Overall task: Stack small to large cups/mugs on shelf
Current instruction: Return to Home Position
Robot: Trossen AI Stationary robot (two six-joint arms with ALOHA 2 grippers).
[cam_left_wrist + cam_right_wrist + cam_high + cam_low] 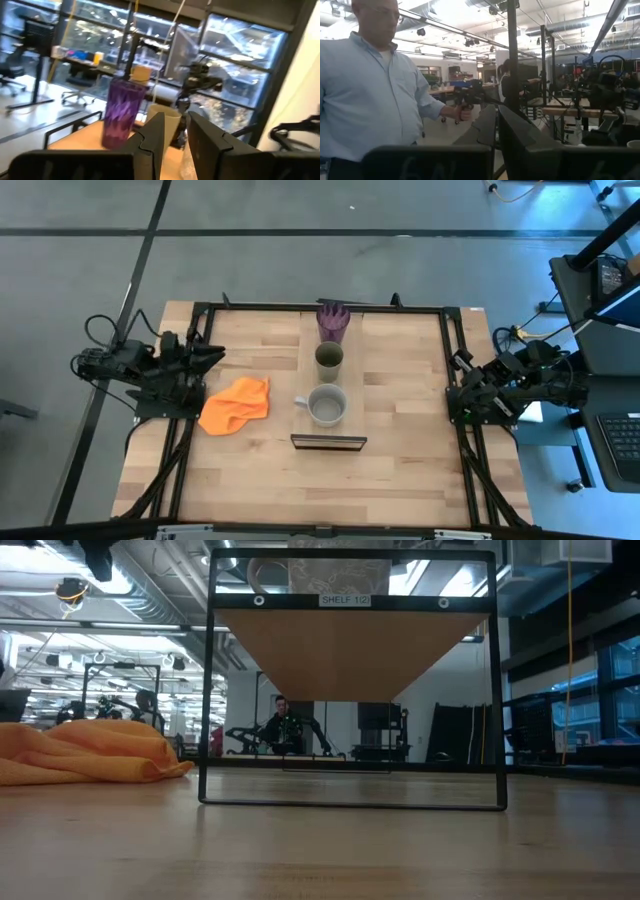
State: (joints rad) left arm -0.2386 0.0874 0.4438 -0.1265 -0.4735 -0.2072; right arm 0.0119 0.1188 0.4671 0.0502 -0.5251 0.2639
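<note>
Wooden counter (pixel 400 420), seen from above, bounded by a black metal frame (pixel 262 306) and standing on a grey floor (pixel 300 240) crossed by dark lines. A crumpled orange cloth (pixel 236 405) lies on the counter's left half. A keyboard (pixel 622 442) sits on a desk to the right. A person in a light blue shirt (pixel 370 95) stands in the room beyond.

Open tabletop (pixel 405 400) right of shelf (pixel 352 380)
</note>
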